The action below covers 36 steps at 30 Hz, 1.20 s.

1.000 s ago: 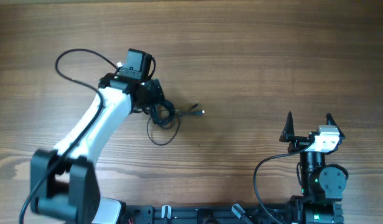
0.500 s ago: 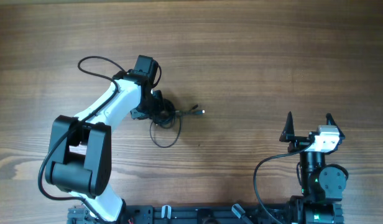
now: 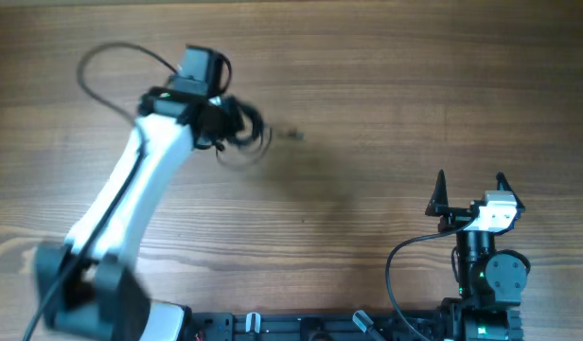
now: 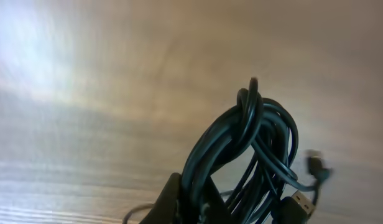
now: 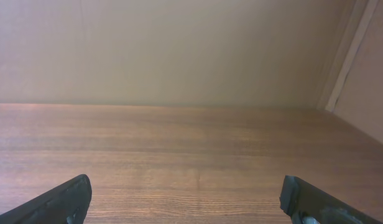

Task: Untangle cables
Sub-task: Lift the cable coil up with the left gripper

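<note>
Overhead, the cables (image 3: 242, 133) are seen as one small dark bundle at the tip of the left arm (image 3: 145, 180), over the far left part of the worktop (image 3: 386, 85). The left jaws are closed on that bundle. In the left wrist view several strands are shown pinched between them, with the rest looped up in a tight knot. The bundle is judged to be lifted clear of the wood, though this cannot be confirmed. The right jaws are spread wide with nothing between them, well apart from the bundle at the near right edge.

Little of the task is judged to be done. A grip has been gained, but no cord has been separated from the others, and all the pulling apart is left.

Much is hard to make out. The left arm and the bundle are blurred overhead, so single cords cannot be counted or traced. One plug end (image 3: 293, 134) is only a smear beside the bundle. In the left wrist view the lower loops are cut off by the frame edge, and which strand is actually gripped cannot be told.
</note>
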Each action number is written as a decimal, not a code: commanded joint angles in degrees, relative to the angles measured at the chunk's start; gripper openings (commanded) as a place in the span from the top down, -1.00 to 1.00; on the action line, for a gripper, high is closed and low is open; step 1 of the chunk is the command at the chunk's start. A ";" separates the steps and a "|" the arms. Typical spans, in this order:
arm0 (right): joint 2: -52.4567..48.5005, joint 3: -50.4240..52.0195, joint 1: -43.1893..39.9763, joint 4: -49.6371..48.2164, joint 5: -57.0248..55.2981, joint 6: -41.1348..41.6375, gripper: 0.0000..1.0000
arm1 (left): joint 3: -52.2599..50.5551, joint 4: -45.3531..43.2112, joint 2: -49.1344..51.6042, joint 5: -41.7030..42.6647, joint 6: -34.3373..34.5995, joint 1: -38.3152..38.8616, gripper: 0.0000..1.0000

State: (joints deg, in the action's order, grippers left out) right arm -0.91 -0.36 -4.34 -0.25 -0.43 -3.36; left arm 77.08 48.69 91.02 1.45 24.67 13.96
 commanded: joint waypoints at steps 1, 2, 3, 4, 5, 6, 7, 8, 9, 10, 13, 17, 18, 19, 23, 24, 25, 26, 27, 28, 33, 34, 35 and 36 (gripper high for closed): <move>0.11 0.07 -0.24 -0.13 0.50 -1.01 -1.00 | 1.75 1.68 -12.68 1.25 -0.26 -0.20 0.92; 0.11 0.07 -0.24 -0.13 0.50 -1.01 -1.00 | 1.75 2.49 -15.58 1.01 -0.26 -0.20 0.92; 0.11 0.07 -0.24 -0.13 0.50 -1.03 -0.99 | 1.75 3.04 -17.55 0.52 -0.22 -0.20 0.92; 0.11 0.07 -0.24 -0.13 0.50 -1.01 -1.00 | 1.75 3.48 -19.76 0.20 -0.15 -0.20 0.92; 0.11 0.07 -0.24 -0.13 0.50 -1.01 -1.00 | 1.75 3.74 -21.81 -0.44 1.03 -0.22 0.92; 0.11 0.07 -0.24 -0.13 0.50 -1.01 -1.00 | 1.70 3.98 -23.39 -2.21 3.58 -0.20 0.92; 0.11 0.07 -0.24 -0.13 0.50 -1.01 -1.00 | 1.62 4.15 -25.00 -4.57 7.48 -0.20 0.92; 0.11 0.07 -0.24 -0.13 0.50 -1.01 -1.00 | 1.64 4.74 -26.08 -3.50 13.49 -0.20 0.92; 0.11 0.07 -0.24 -0.17 0.52 -0.94 -1.00 | 1.62 5.22 -27.34 3.04 19.23 -0.20 0.92; 0.11 0.07 -0.24 -0.13 0.52 -0.92 -1.00 | 1.62 4.87 -27.93 7.54 19.65 -0.20 0.92; 0.11 0.07 -0.24 -0.15 0.50 -1.01 -1.00 | 1.62 2.21 -29.07 6.05 7.54 0.55 0.92; 0.11 0.07 -0.24 -0.15 0.52 -0.94 -1.00 | 1.62 2.75 -28.11 5.88 15.28 0.57 0.92; 0.11 0.07 -0.22 -0.13 0.87 -0.15 -1.00 | 1.57 3.32 -27.56 6.43 15.26 0.57 0.92; 0.11 0.07 -0.24 -0.11 2.91 3.21 -1.00 | 1.57 4.07 -27.12 6.43 15.26 0.57 0.92; -0.04 0.07 -0.22 -1.55 24.28 46.51 -1.00 | 1.57 8.66 -24.15 8.59 15.23 0.57 0.92; -0.07 0.07 -0.24 -1.68 27.91 56.24 -1.00 | 1.57 9.38 -23.47 9.94 15.15 0.57 0.92; -0.07 0.07 -0.24 -1.66 28.89 63.12 -1.00 | 1.57 9.90 -22.62 12.00 14.14 0.57 0.92; -0.11 0.07 -0.22 -1.66 28.85 70.75 -1.00 | 1.57 10.14 -21.86 14.32 12.07 0.57 0.92; -0.11 0.07 -0.22 -1.68 29.09 77.13 -0.99 | 1.57 10.34 -21.14 16.72 9.42 0.57 0.92; -0.11 0.07 -0.24 -2.05 29.55 79.93 -1.00 | 1.57 10.40 -20.70 18.56 7.37 0.57 0.92; -0.33 -4.07 -0.24 -5.42 40.26 50.97 -1.00 | 1.57 10.38 -19.21 22.77 -8.00 3.15 0.92; -0.92 -5.97 -0.24 -2.16 39.93 47.74 -0.99 | 1.57 10.36 -19.23 22.75 -11.37 3.63 0.92; -1.70 -7.48 -0.24 0.46 39.82 45.33 -1.00 | 1.57 10.45 -19.23 22.77 -15.56 4.31 0.92; -3.13 -9.51 -0.24 3.78 39.39 43.10 -0.99 | 1.57 10.67 -19.21 22.75 -19.69 5.07 0.92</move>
State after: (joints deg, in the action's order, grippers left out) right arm -1.58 -4.05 -4.34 -1.39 36.07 50.81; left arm 78.37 59.37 71.79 21.65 20.88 17.23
